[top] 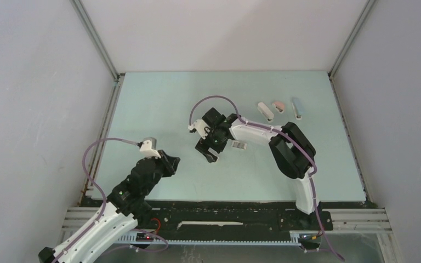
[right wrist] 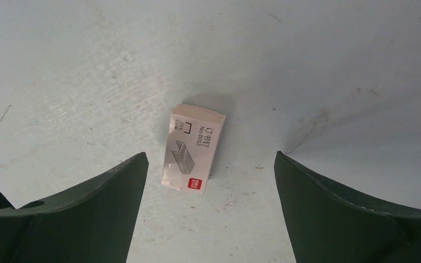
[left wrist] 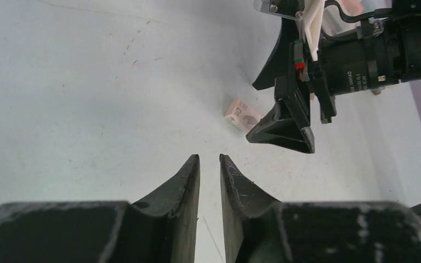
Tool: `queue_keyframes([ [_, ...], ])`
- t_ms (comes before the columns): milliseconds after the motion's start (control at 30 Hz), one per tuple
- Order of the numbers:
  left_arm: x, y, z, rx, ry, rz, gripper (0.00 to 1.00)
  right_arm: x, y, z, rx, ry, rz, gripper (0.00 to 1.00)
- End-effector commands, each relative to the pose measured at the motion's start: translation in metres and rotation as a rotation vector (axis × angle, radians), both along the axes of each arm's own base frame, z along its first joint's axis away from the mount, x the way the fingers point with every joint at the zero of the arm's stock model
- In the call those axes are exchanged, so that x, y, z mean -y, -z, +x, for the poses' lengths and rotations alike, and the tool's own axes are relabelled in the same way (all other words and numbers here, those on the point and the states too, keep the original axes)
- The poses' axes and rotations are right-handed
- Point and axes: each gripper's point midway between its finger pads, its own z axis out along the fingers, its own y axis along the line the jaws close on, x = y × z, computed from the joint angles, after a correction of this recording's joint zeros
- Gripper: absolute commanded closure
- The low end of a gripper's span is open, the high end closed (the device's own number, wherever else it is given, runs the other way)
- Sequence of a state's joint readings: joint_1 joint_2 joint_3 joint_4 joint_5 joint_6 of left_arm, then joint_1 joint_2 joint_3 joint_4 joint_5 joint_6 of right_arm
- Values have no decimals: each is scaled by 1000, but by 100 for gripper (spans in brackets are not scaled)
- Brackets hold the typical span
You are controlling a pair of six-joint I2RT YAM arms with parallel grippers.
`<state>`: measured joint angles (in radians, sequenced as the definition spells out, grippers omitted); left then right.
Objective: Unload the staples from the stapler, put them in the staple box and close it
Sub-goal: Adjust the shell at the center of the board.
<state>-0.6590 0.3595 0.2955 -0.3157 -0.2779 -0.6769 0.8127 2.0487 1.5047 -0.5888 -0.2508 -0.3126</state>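
Observation:
Three small staplers lie in a row at the back right: a white stapler [top: 266,110], a pink one [top: 278,105] and a blue one [top: 297,108]. No loose staples show in any view. My right gripper [top: 208,149] [right wrist: 211,153] hangs wide open low over the mat mid-table, far from the staplers. A small white staple box [right wrist: 193,148] [top: 239,144] [left wrist: 242,113] lies flat between its fingertips. My left gripper [top: 171,163] [left wrist: 209,157] sits to the near left, its jaws a narrow gap apart with nothing in them.
The pale green mat [top: 159,104] is walled by grey panels left, right and back, with metal rails along its edges. The right arm's body [top: 293,150] stands between the mat's middle and the near right.

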Motion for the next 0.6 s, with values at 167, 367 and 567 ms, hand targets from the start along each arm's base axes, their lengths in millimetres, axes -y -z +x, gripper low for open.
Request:
queue_keyframes([
  [167, -8, 19, -5, -36, -16, 35, 74, -3, 13, -14, 9, -28, -75, 17],
  [367, -7, 19, -8, -35, -7, 22, 74, 5, 21, -20, -12, -37, -102, 30],
  [567, -4, 17, -10, -34, 15, 13, 74, 18, 18, -27, -6, -76, -105, 42],
])
